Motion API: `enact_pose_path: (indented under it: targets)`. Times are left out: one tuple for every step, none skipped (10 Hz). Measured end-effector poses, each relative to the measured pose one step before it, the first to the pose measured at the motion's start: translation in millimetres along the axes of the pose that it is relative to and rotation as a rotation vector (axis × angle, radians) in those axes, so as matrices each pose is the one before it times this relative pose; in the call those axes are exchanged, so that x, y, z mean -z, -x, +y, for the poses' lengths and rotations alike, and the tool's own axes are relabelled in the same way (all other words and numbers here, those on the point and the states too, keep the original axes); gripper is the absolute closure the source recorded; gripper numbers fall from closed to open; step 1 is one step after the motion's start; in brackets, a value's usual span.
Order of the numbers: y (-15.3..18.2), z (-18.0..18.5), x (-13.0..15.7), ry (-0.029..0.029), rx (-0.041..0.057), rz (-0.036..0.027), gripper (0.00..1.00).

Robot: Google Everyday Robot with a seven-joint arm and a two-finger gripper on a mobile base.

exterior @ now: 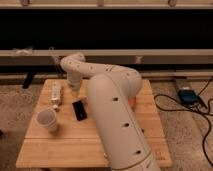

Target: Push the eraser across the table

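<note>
The eraser (79, 110), a small flat black block, lies on the light wooden table (65, 145), left of centre. My white arm reaches from the foreground over the table's right half and bends left. Its gripper (74, 85) hangs at the far side of the table, just behind the eraser and apart from it. The arm's bulk hides the right middle of the table.
A white paper cup (46, 120) stands left of the eraser, near the table's left edge. A white elongated object (56, 94) lies at the far left. Something orange (132, 101) peeks out behind the arm. A blue box (186, 95) with cables lies on the floor at right.
</note>
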Motion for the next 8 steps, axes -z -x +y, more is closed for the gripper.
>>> enact_pose_path:
  targets:
    - [-0.66,2.23,-4.02,0.00607,0.00364,0.00353,1.00]
    - [1.42,2.32,-4.75,0.00508,0.00739,0.00148,1.00]
    - [3.95,1.45,-5.37,0.00447,0.00741,-0.00083,1.00]
    - [2.41,0.37,-3.01,0.00205,0.00567,0.00065,1.00]
    - [-0.39,-2.00,-4.41,0.00098,0.00324,0.00294,1.00]
    - [-3.15,-2.09,-2.39,0.00201,-0.00073,0.00631,1.00]
    - [-3.28,-1.00,-2.25,0.00255,0.00025,0.00597,1.00]
    - [-4.21,-0.97,-1.59,0.00232,-0.00085,0.00493,1.00]
